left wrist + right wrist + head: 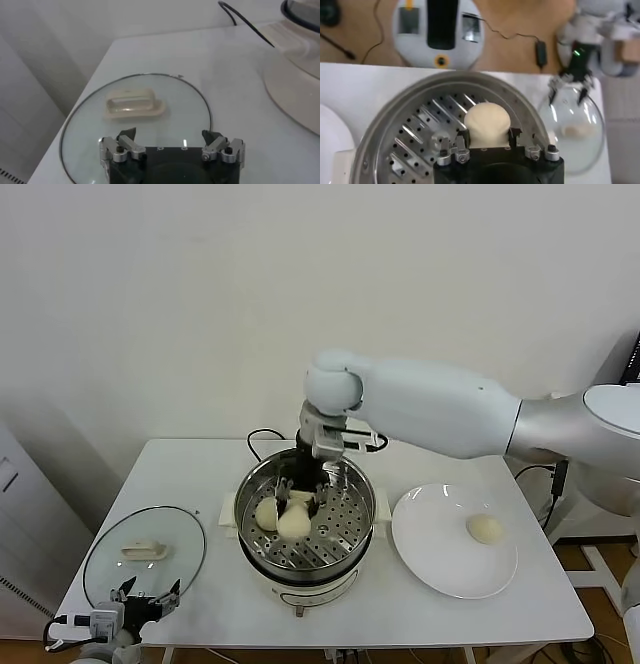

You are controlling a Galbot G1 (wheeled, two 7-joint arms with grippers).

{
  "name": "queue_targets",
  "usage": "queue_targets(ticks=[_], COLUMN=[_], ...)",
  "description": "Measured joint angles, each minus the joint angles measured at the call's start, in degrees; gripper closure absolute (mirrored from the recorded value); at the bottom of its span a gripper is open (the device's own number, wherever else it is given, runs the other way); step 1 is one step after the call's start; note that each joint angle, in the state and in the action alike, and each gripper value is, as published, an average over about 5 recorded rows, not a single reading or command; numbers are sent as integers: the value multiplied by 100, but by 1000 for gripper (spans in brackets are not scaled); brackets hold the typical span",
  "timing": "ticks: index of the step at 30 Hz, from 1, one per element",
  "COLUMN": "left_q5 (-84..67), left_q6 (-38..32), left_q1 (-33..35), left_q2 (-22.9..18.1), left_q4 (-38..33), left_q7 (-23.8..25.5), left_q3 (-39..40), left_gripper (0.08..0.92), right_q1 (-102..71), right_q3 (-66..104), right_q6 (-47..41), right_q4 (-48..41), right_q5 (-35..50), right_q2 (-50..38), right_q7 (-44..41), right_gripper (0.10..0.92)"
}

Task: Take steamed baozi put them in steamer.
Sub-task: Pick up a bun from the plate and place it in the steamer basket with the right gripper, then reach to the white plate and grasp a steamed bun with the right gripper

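The steamer [352, 529] stands mid-table on its white base. My right gripper [300, 484] reaches down into it and is shut on a cream-white baozi [486, 124], with a finger against each side, low over the perforated tray [417, 135]. Two more baozi [266, 514] [294, 526] lie on the tray close beside it. One baozi [485, 529] lies on the white plate [430, 554] to the right of the steamer. My left gripper [146, 596] is open and empty at the table's front left, over the glass lid [110, 569].
The glass lid [192, 112] with its white handle [132, 103] lies flat left of the steamer, whose base [295, 85] shows at the edge of the left wrist view. A black cable [262, 436] runs behind the steamer. A wall stands behind the table.
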Motion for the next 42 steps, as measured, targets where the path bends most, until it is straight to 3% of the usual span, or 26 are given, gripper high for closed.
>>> queue_targets(ticks=[17,21,31,42], left_q5=[-3,-5,-7,-8], left_q6=[-62,-74,-86,-97], left_q1=[56,63,67,73], left_q2=[0,1,-5,-9], left_q4=[61,76,95,91], left_q7=[10,13,15,15], left_q3=[-39,-45,-46,-38], left_gripper=[177,177,177,177], right_q1=[-578,-693,-759,-406], right_q3=[249,289,402,616], right_q6=[158,155,92,-202], right_q4=[420,455,486,186], right_q5=[-1349,-1583,-1866,-1547], right_q2=[106,115,61,-166], right_q7=[-29,-21,-38,-175], right_gripper=[533,475,222,203])
